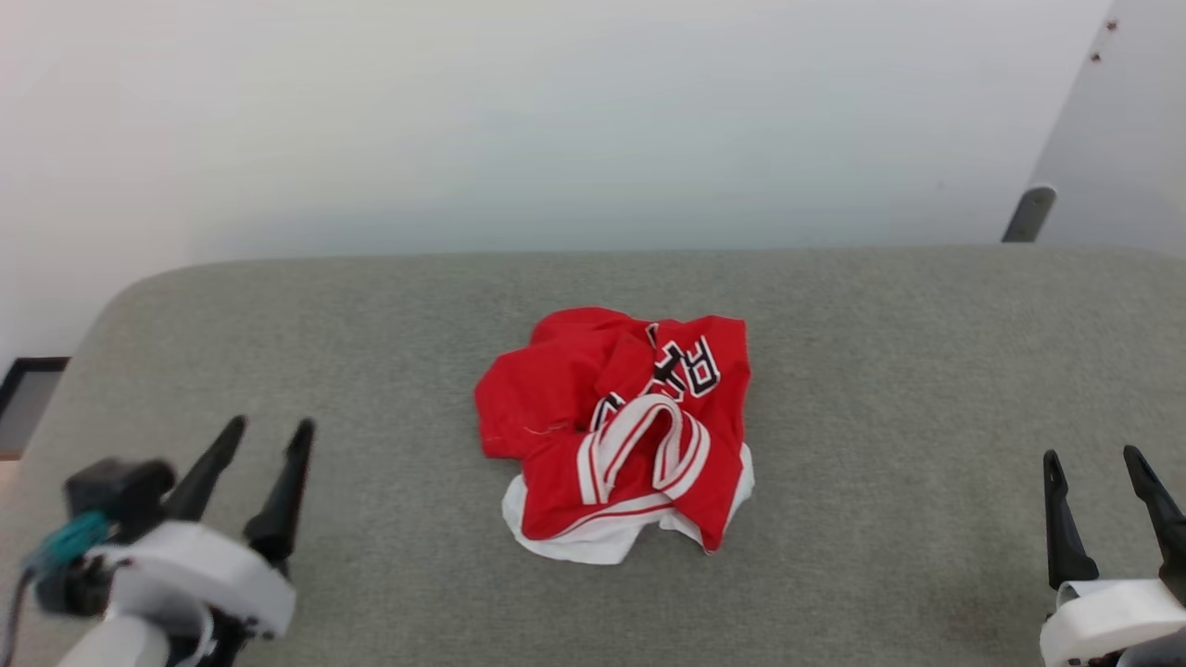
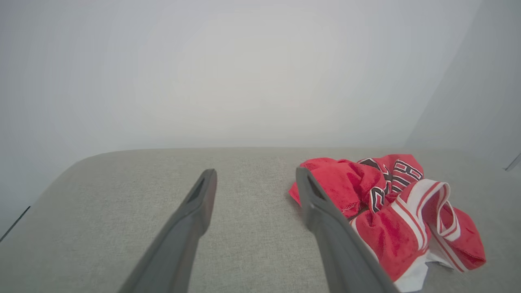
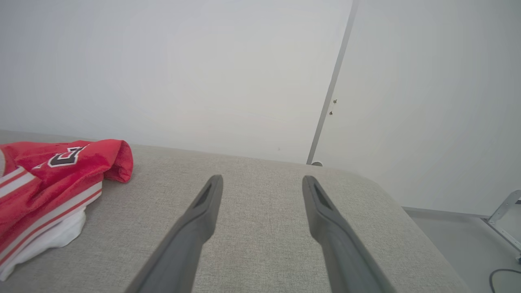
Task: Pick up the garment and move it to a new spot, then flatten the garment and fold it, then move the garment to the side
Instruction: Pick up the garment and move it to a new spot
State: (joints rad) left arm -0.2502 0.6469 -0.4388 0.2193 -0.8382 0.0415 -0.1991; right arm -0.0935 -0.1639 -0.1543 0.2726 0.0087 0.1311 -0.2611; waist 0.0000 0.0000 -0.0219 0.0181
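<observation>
The garment (image 1: 616, 431) is a crumpled red jersey with a white layer, striped trim and black lettering, lying in a heap at the middle of the grey padded surface (image 1: 880, 371). My left gripper (image 1: 271, 429) hovers open at the lower left, well to the left of the heap. At the lower right my right gripper (image 1: 1091, 457) is open too, far from the cloth. In the left wrist view the garment (image 2: 390, 211) lies just right of the open left gripper (image 2: 256, 175). The right wrist view has the garment (image 3: 49, 179) at far left, apart from the right gripper (image 3: 262, 180).
The grey fabric surface (image 3: 264, 203) has rounded far corners and ends at a pale wall (image 1: 556, 111). A floor (image 3: 468, 240) with a metal bracket (image 3: 504, 211) lies beyond its right end. A dark frame (image 1: 23, 389) sits past the left edge.
</observation>
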